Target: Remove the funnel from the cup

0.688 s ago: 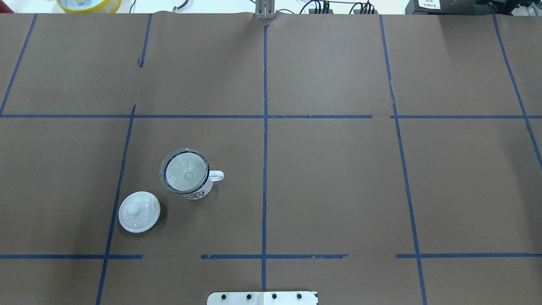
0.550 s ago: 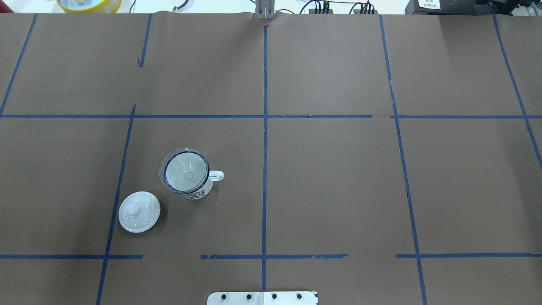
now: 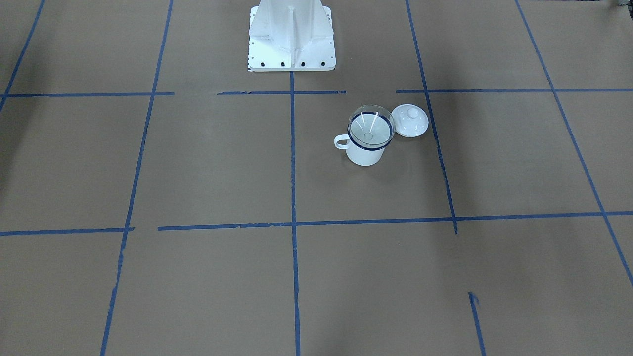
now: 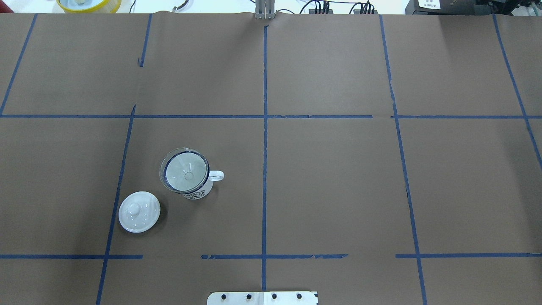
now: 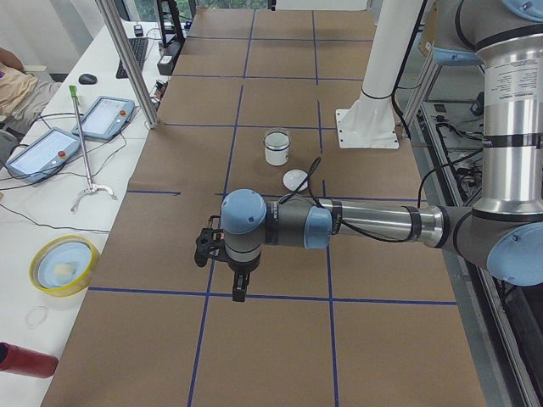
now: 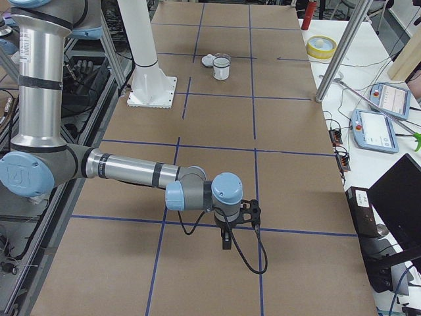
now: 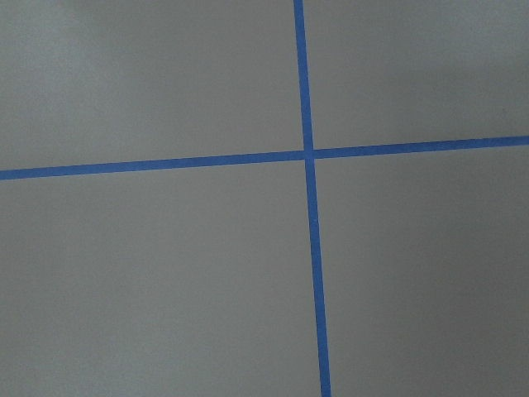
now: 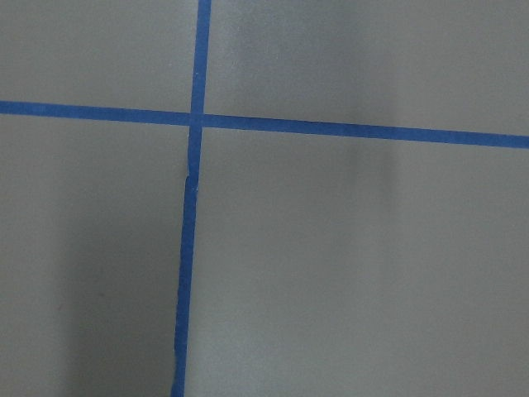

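Note:
The white cup (image 4: 198, 192) with a dark blue rim stands upright on the brown table, left of centre, its handle (image 4: 217, 176) pointing right. The clear funnel (image 4: 185, 170) sits in its mouth, spout down. Both also show in the front view, the cup (image 3: 365, 154) and the funnel (image 3: 371, 127), and small in the side views (image 5: 277, 148) (image 6: 222, 68). My left gripper (image 5: 236, 288) hangs above the table's left end, far from the cup. My right gripper (image 6: 225, 240) hangs above the right end. I cannot tell whether either is open or shut. Both wrist views show only bare table.
A white domed lid with a knob (image 4: 139, 211) lies on the table just left of and nearer than the cup. The robot's white base (image 3: 292, 34) stands at the near middle edge. A yellow bowl (image 5: 64, 264) and teach pendants (image 5: 42, 148) lie off the table's far side.

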Robot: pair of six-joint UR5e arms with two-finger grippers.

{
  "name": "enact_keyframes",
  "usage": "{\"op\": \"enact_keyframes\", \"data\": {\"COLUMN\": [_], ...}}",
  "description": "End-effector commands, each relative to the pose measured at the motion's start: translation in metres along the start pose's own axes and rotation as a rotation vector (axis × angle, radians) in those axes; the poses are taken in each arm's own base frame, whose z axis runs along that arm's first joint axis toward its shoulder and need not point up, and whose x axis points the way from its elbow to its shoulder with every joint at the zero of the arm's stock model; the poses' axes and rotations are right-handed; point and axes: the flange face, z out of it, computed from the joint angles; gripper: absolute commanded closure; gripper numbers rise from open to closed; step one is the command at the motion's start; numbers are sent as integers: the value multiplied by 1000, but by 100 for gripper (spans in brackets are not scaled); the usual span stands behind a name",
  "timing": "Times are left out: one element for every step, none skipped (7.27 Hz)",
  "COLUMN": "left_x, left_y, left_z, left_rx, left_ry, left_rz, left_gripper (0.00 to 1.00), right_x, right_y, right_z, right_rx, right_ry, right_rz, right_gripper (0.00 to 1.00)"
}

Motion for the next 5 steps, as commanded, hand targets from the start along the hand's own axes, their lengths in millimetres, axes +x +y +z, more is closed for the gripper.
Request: {"op": "enact_keyframes", "data": {"left_x": [1, 3, 3, -4, -3], "left_y": [-3, -3, 2, 7, 3], "left_z": [0, -2, -3, 6, 6], "left_rx": [3, 7, 10, -3, 50], "left_ry": [3, -1, 2, 6, 2], "left_rz": [-3, 7, 10, 4, 52], "left_gripper": [0, 0, 0, 0, 0], "right_x": [0, 0, 0, 0, 0], "right_y": [0, 0, 0, 0, 0], "right_z": [0, 0, 0, 0, 0], "right_rx": [0, 0, 0, 0, 0], "right_ry": [0, 0, 2, 0, 0], "right_rz": [0, 0, 0, 0, 0], "right_gripper": [0, 0, 0, 0, 0]}}
